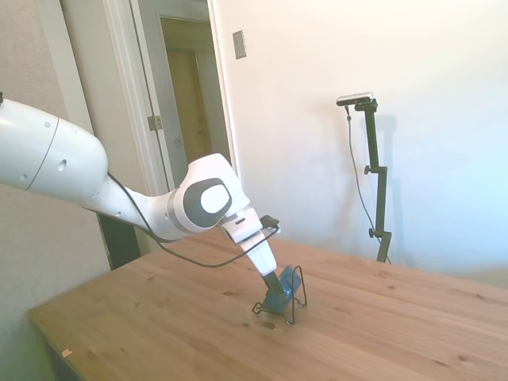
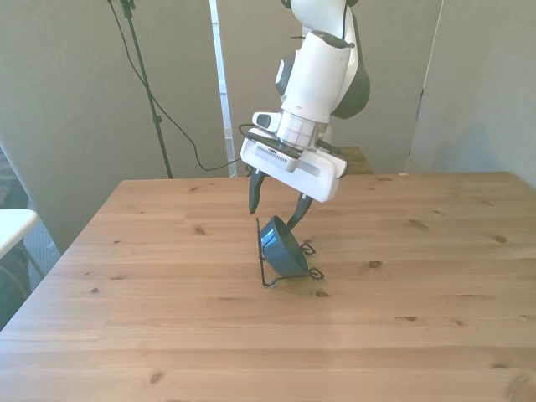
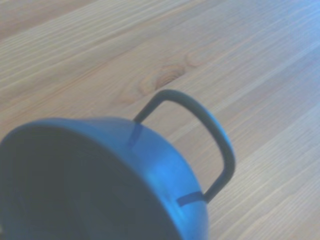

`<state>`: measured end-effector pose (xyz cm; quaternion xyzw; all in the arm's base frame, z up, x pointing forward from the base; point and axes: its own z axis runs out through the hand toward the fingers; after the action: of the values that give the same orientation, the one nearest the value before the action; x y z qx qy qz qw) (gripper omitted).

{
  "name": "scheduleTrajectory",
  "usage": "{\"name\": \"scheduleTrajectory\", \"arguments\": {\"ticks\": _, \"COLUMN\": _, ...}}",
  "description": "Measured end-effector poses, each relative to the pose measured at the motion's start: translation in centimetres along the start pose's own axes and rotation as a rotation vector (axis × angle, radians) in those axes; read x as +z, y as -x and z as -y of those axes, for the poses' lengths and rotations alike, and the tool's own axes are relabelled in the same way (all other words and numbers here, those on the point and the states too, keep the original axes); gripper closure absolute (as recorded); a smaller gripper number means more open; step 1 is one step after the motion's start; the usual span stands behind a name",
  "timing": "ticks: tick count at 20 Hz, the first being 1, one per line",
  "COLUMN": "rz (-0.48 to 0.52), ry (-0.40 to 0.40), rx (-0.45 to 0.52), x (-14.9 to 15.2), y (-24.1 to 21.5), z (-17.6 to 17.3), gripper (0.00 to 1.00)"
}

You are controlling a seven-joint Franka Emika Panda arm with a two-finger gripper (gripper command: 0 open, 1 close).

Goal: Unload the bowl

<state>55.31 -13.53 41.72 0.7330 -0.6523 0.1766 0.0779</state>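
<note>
teal bowl (image 2: 281,245) leans in its wire stand (image 2: 289,272) on the tabletop (image 2: 419,318). my end effector (image 2: 276,207) is wide open around its rim. a crooked squeeze could tip both over.

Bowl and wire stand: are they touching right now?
Touching. The front view shows the bowl tipped on edge, leaning inside the wire stand; the wrist view shows a wire loop against it.

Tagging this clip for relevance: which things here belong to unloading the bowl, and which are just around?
Belongs to the job:
- teal bowl, propped on edge
- black wire stand holding it
- hand, open, fingers straddling the bowl's upper rim
- wooden table

Just around:
- doorway in the side view
- wall plate
</note>
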Motion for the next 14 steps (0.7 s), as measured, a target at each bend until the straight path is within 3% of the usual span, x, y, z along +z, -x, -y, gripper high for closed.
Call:
{"name": "scheduleTrajectory", "arguments": {"ticks": 1, "rz": 0.0, "ry": 0.007, "rx": 0.006, "x": 0.4, "y": -0.4, "z": -0.1, "gripper": 1.0}}
{"name": "scheduleTrajectory", "arguments": {"ticks": 14, "rz": 0.0, "ry": 0.019, "rx": 0.001, "x": 1.7, "y": -0.8, "z": 0.6, "gripper": 1.0}}
